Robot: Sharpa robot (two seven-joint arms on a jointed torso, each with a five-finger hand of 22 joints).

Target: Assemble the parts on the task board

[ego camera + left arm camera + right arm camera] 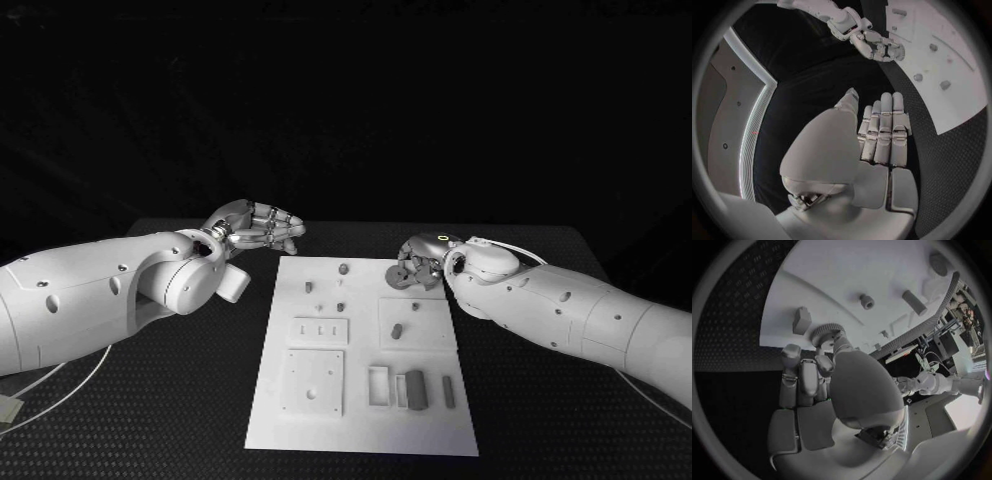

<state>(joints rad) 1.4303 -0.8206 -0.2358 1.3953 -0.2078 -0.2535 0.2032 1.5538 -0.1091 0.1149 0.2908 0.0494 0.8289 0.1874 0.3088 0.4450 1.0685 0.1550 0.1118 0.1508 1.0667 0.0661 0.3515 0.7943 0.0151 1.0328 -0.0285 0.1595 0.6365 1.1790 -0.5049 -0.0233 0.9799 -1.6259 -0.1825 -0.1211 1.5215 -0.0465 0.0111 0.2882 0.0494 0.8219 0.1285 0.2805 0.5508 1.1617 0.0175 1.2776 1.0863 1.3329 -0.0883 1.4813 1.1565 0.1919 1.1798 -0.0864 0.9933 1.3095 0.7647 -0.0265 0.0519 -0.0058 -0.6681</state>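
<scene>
Parts for the assembly lie spread over the white board [364, 420] in the middle of the black surface [577, 400], each near a recess or outline that seems meant to take it. Two small pegs [343, 268] stand near the far edge, a short bar [394, 331] lies on a raised square pad, and a darker long block [417, 389] sits in the row of slots near the front edge. Keeping them apart like this leaves room for fingers to come down around one piece without knocking its neighbour.

At the far right corner of the board, the right robot hand [418, 268] holds a round ridged piece like a small gear [827, 333], pinched at its fingertips [792, 352]. The right wrist view shows the gear just above the board's edge, with a small block [802, 320] and a short round stud [867, 301] lying on the board beyond it. The forearm comes in low from the right, wrist bent inward, and the piece is being held still.

Off the board's far left corner, the left robot hand [260, 228] hovers above the surface with nothing in it. In the left wrist view its fingers [882, 132] are stretched out straight side by side, thumb alongside, the palm turned sideways towards the board. It looks parked clear, ready to steady the board or take a piece.
</scene>
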